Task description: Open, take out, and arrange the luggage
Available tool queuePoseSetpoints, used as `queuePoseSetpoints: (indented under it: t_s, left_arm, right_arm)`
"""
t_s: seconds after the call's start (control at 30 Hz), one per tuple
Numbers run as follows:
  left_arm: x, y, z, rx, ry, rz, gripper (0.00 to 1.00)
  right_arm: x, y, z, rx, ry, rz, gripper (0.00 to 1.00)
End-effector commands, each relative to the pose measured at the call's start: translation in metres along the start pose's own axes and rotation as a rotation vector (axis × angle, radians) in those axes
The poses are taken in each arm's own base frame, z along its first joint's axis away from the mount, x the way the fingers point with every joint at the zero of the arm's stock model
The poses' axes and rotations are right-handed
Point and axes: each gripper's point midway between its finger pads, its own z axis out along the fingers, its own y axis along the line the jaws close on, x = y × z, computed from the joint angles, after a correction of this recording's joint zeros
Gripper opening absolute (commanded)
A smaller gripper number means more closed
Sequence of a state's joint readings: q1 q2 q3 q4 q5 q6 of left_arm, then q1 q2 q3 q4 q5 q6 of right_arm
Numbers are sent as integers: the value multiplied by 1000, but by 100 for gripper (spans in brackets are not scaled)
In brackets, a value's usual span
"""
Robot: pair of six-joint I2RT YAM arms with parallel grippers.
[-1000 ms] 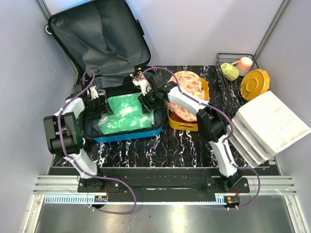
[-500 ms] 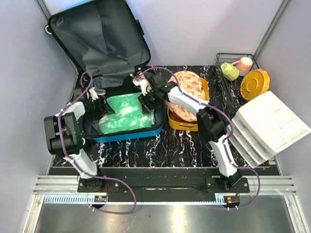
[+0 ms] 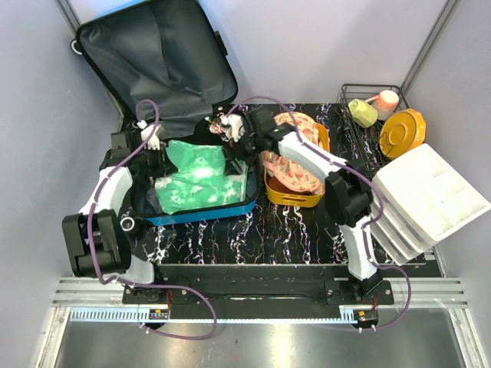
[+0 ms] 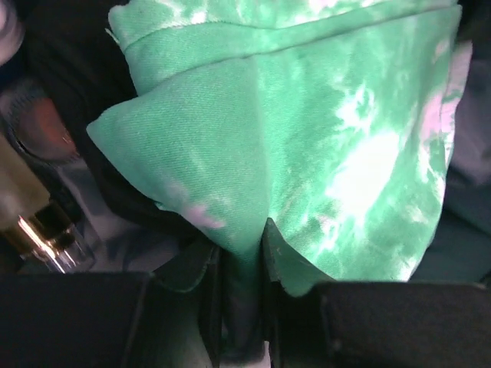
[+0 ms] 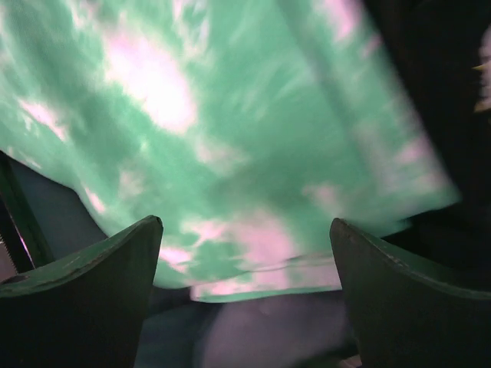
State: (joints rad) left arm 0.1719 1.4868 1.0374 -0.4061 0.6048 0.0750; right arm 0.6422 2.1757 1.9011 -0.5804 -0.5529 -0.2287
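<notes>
The black marbled table (image 3: 253,238) carries an open blue suitcase (image 3: 196,211) on its far left part. The suitcase's base lies flat, and its dark grey-lined lid (image 3: 153,61) stands tilted back against the wall behind it. Well to the right of the suitcase, at the table's edge, sits a stack of white trays (image 3: 430,192), tipped at an angle. Inside the suitcase base a green cloth (image 3: 196,180) with pale blotches lies rumpled and fills most of the compartment. Just beside the suitcase's right wall stands a yellow basket (image 3: 295,198) holding something with a pink and cream pattern. Farther right of the suitcase, toward the back, is a wire rack (image 3: 368,88) with an orange disc (image 3: 403,132) leaning at its right end. The left gripper (image 3: 149,139) is over the suitcase's back left corner. In its wrist view, the left gripper (image 4: 239,307) is clenched on a fold of the green cloth (image 4: 307,138), which spreads upward from the pinch. The right gripper (image 3: 230,130) is over the suitcase's back right corner. In its wrist view, the right gripper (image 5: 245,284) is spread wide, both fingers clear of the green cloth (image 5: 215,138) beyond them. In the left wrist view a small clear bottle (image 4: 42,230) lies in the suitcase, left of the cloth.
</notes>
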Motion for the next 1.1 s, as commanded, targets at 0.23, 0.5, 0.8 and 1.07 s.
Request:
queuePoseSetpoints:
  t_s: [0.23, 0.5, 0.8, 1.07]
  left_arm:
    - [-51, -116, -46, 274, -271, 1093, 0]
    - [-66, -168, -71, 288, -447, 1425, 0]
    - [-65, -191, -82, 282, -520, 1655, 0]
    - [-67, -190, -78, 273, -500, 1629, 0]
  right_arm:
    - [-117, 38, -130, -114, -546, -631, 100]
    - [-138, 77, -130, -237, -665, -803, 99]
    - [-128, 118, -118, -360, -672, -920, 100]
    - [-121, 112, -100, -357, -621, -903, 90]
